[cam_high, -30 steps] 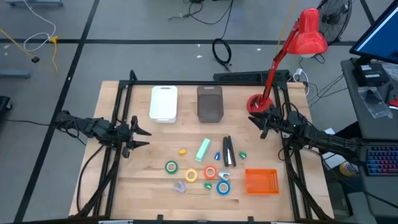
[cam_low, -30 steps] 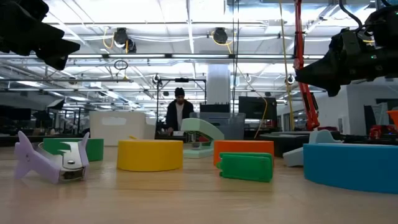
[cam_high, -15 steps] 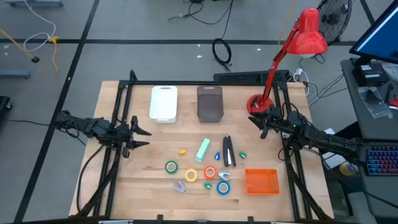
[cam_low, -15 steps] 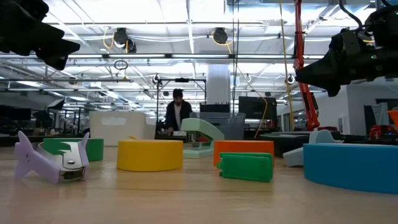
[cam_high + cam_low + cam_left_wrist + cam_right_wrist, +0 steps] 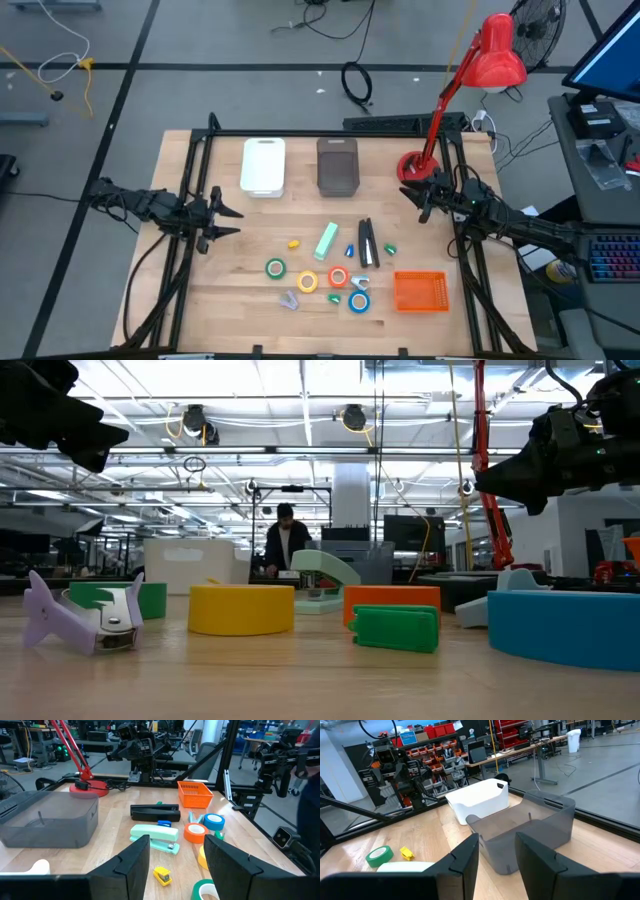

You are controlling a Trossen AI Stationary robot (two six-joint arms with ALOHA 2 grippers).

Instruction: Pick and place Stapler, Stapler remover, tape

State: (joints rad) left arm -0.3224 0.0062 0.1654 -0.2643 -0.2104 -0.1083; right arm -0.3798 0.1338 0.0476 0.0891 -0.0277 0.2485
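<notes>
A mint-green stapler (image 5: 327,241) and a black stapler (image 5: 367,243) lie flat at mid-table. Nearer the front edge lie the tape rolls, flat on their sides: green (image 5: 275,267), yellow (image 5: 307,282), orange-red (image 5: 337,277) and blue (image 5: 359,301). A purple staple remover (image 5: 290,300) lies beside the yellow roll, and a small green stapler (image 5: 395,628) lies by the orange-red roll. My left gripper (image 5: 222,215) hovers open at the table's left edge. My right gripper (image 5: 415,200) hovers open at the right edge, near the lamp base. Both hold nothing.
A white bin (image 5: 263,165) and a grey bin (image 5: 337,165) stand at the far side. An orange basket (image 5: 420,291) sits at the front right. A red desk lamp (image 5: 420,165) stands at the far right. Small yellow (image 5: 294,243), blue (image 5: 350,250) and green (image 5: 389,249) pieces lie near the staplers.
</notes>
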